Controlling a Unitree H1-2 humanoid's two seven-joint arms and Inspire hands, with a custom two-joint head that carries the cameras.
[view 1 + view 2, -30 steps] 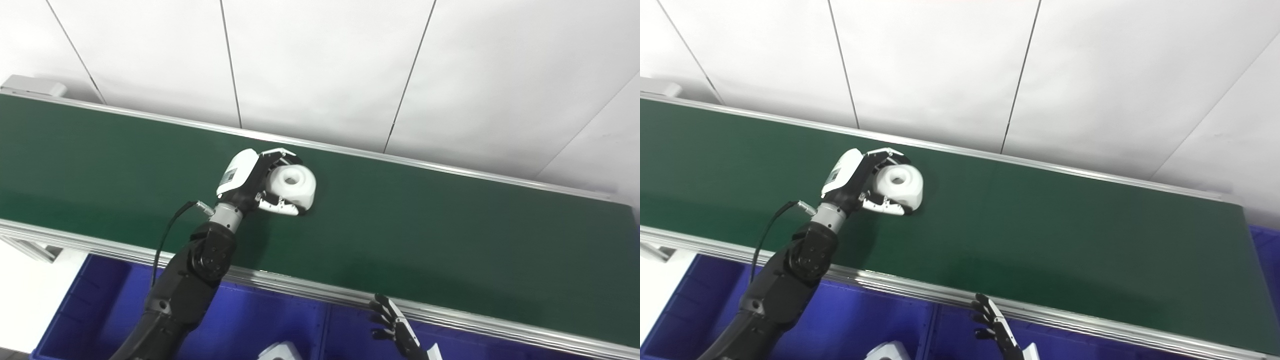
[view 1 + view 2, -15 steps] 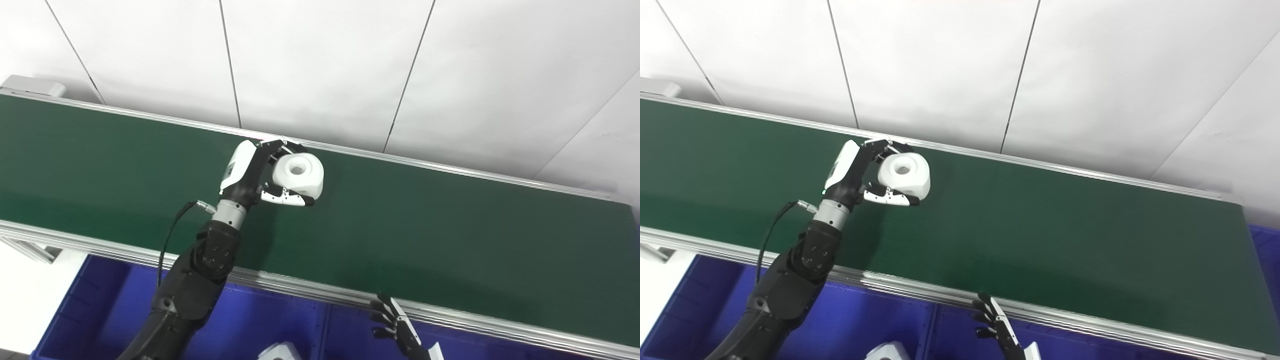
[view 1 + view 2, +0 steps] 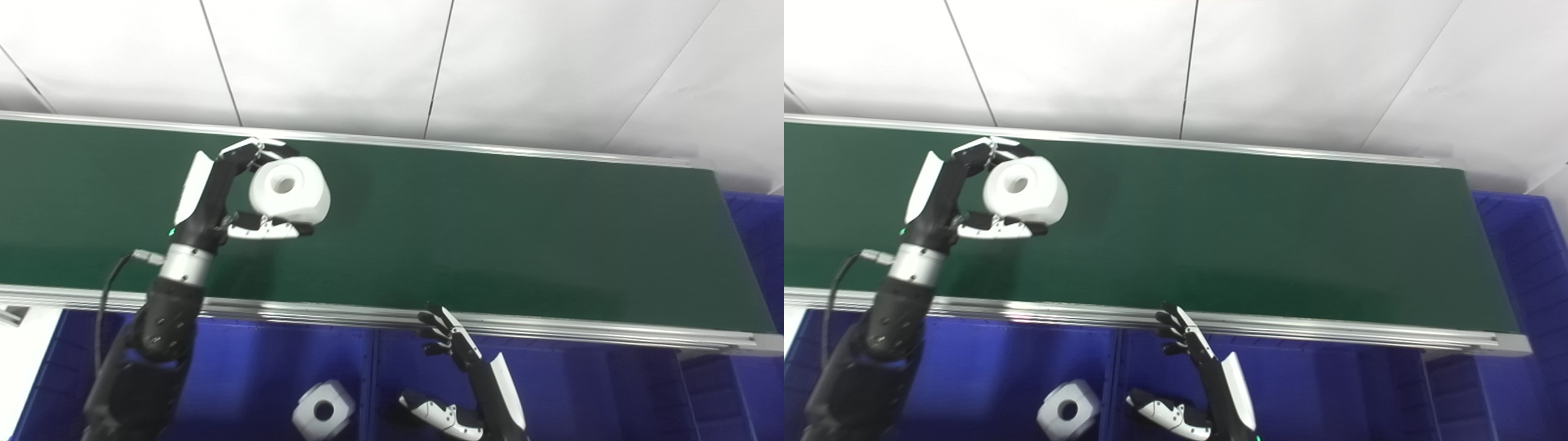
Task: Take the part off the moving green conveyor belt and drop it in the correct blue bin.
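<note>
The left hand point(image 3: 211, 196) is closed around the white part point(image 3: 289, 190), pinched between thumb below and fingers point(image 3: 245, 149) above. The part's bore faces up toward the cameras, and it is held above the green conveyor belt point(image 3: 490, 220) toward its far left. The right hand point(image 3: 465, 380) is spread and holds nothing, over the blue bin point(image 3: 582, 392) by the belt's near edge. Another white part point(image 3: 323, 409) lies in the neighbouring bin point(image 3: 257, 373).

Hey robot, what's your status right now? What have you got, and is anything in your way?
Left hand shut on white part, held over green belt. Right hand open, idle over blue bin. Another white part in the left bin. Nothing blocking.
</note>
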